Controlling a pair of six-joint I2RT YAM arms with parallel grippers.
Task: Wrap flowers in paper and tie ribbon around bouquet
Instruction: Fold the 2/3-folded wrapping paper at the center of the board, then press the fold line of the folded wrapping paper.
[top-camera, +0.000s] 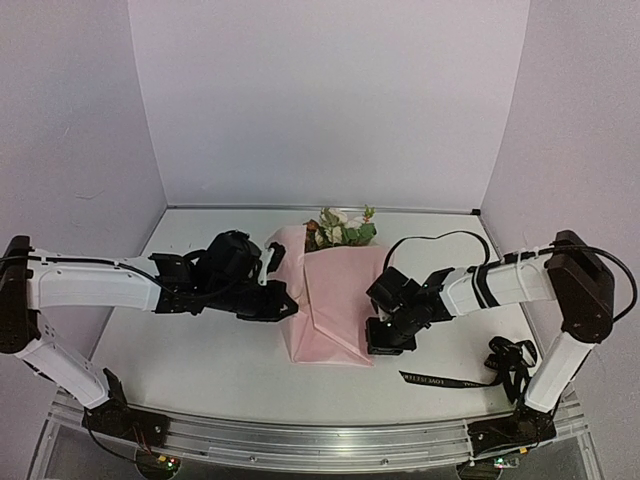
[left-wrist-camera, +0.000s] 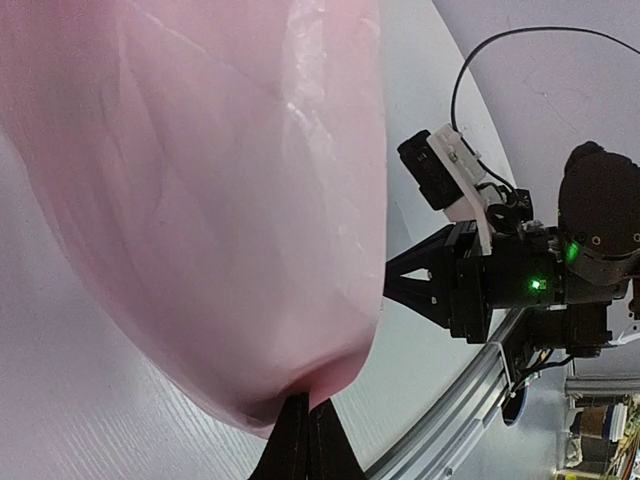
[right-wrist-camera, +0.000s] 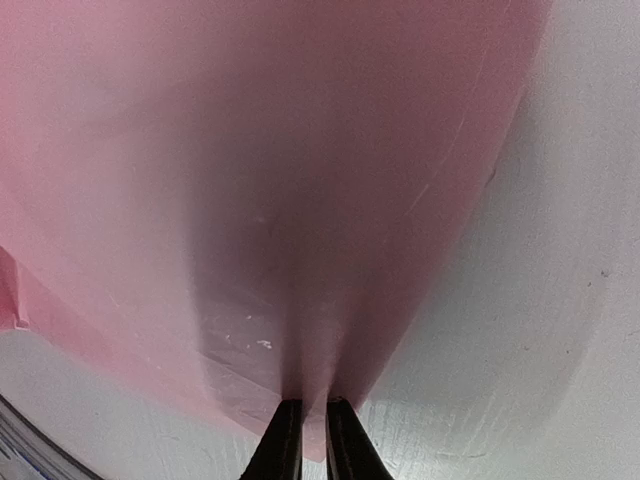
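The flowers (top-camera: 340, 228) lie at the back of the table, their blooms sticking out of the top of the pale-pink paper (top-camera: 335, 300), which is folded over their stems. My left gripper (top-camera: 290, 305) is shut on the paper's left fold (left-wrist-camera: 200, 200), its tips (left-wrist-camera: 308, 405) pinching the edge. My right gripper (top-camera: 382, 340) is at the paper's right edge (right-wrist-camera: 300, 180), and its narrow-set jaws (right-wrist-camera: 314, 405) hold a bit of paper between them. The black ribbon (top-camera: 450, 380) with white lettering lies loose on the table at the front right, apart from both grippers.
The ribbon's bunched end (top-camera: 510, 360) rests by the right arm's base. White walls close in the table on three sides. A metal rail (top-camera: 320, 440) runs along the near edge. The right arm's wrist (left-wrist-camera: 500, 280) shows just beyond the paper in the left wrist view.
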